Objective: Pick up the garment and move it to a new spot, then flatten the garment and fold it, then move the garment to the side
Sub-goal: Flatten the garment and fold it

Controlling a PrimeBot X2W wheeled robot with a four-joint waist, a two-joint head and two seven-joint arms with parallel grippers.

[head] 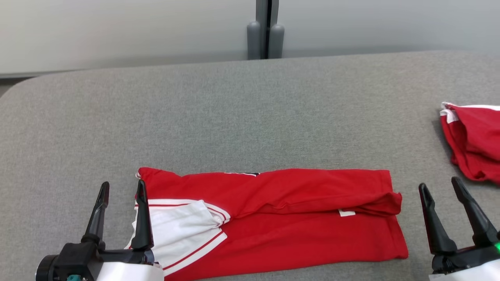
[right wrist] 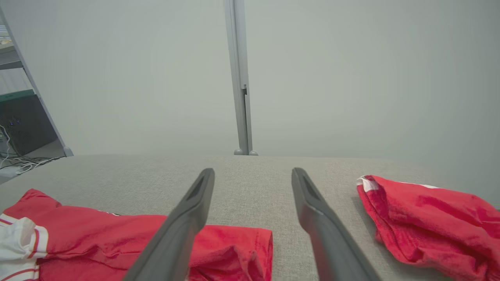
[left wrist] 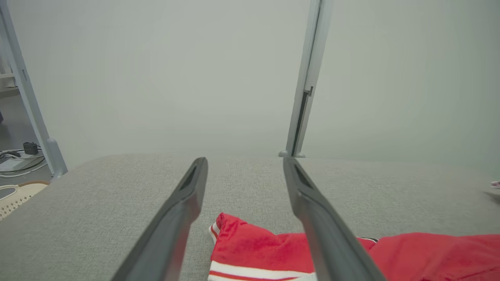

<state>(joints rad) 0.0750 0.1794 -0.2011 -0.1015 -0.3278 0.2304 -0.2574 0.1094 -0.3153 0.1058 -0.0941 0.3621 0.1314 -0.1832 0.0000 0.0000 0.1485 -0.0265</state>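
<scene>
Red-and-white shirt (head: 281, 218) lies folded into a long strip on the grey table (head: 234, 117). The left gripper (head: 122, 183) and right gripper (head: 438, 182) sit at its ends, fingers spread, empty.

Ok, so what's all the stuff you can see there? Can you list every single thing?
folded shirt: one, red with a white, red-striped sleeve, front middle of the table
bunched garment: one, red with white trim, at the table's right edge
table: one, grey fabric top, under both garments
post: one, grey, upright behind the table's far edge
cables: a few, dark and white, on the floor beyond the table's left end
left claw: one, dark fingers, open and holding nothing, at the shirt's sleeve end
right claw: one, dark fingers, open and holding nothing, just past the shirt's other end
</scene>
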